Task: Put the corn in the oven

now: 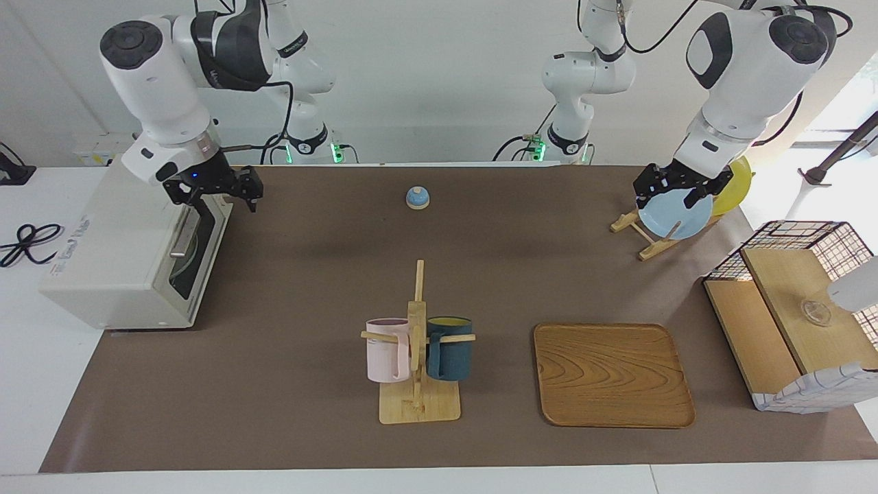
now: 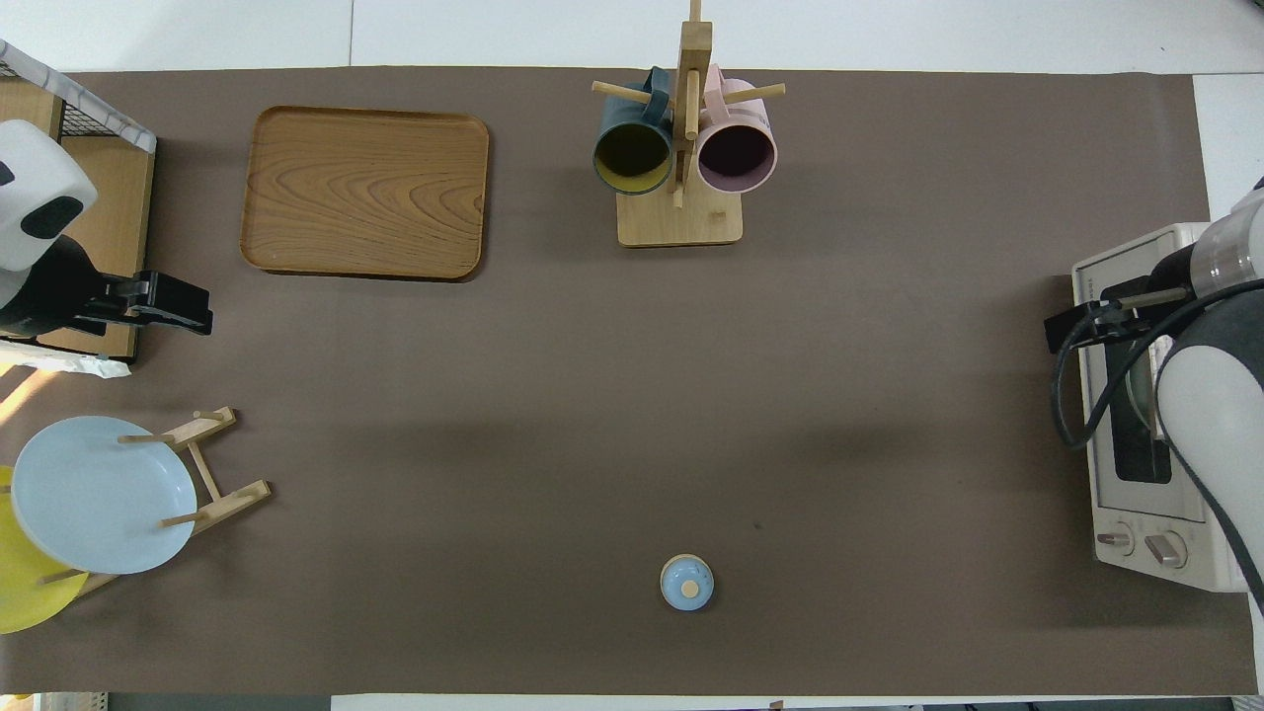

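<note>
Right tool wide, empty, up in the air over the oven door's top edge, clear of the handle. Left tool wide too, empty, waiting by the blue plate near the counter corner at the left arm's end. Oven at the right arm's end edge, door shut. Corn not visible in either view; probably inside, can't confirm through the dark glass. Judged: last step, basically done. Next: lift right tool away without snagging handle. Brown mat on white counter, white wall, daylight at left arm's end.
</note>
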Motion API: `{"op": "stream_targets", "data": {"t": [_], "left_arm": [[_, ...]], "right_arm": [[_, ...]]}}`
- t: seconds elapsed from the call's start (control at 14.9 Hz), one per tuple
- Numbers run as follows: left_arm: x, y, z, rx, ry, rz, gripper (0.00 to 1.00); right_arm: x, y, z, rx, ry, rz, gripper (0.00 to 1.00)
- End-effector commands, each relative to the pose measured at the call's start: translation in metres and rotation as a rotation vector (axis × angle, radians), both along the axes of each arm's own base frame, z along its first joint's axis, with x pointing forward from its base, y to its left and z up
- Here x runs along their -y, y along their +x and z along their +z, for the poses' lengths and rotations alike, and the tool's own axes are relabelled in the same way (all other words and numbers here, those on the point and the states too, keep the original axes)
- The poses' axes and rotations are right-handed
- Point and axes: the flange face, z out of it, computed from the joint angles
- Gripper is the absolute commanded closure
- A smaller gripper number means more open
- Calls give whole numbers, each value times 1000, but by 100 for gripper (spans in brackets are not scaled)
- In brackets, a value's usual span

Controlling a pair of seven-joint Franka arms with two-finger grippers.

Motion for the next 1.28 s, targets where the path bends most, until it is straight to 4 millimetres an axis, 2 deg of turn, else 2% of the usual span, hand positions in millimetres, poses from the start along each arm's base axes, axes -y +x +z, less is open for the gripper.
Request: {"op": "stream_targets", "data": {"t": [0.0, 0.27, 0.54, 0.74, 1.21], "left_arm": [[-2, -3, 5, 0, -12, -2, 0], [-2, -3, 5, 0, -12, -2, 0], [-2, -3, 5, 0, -12, -2, 0], [-2, -3, 5, 0, -12, -2, 0], [-2, -3, 5, 0, -12, -2, 0]], "right_arm": [[-22, -4, 19, 6, 99, -55, 0], [-41, -4, 21, 14, 138, -66, 0], [-45, -3, 24, 24, 126, -54, 0], [-47, -5, 42, -3, 127, -50, 0], [-51, -9, 36, -5, 129, -112, 0]]}}
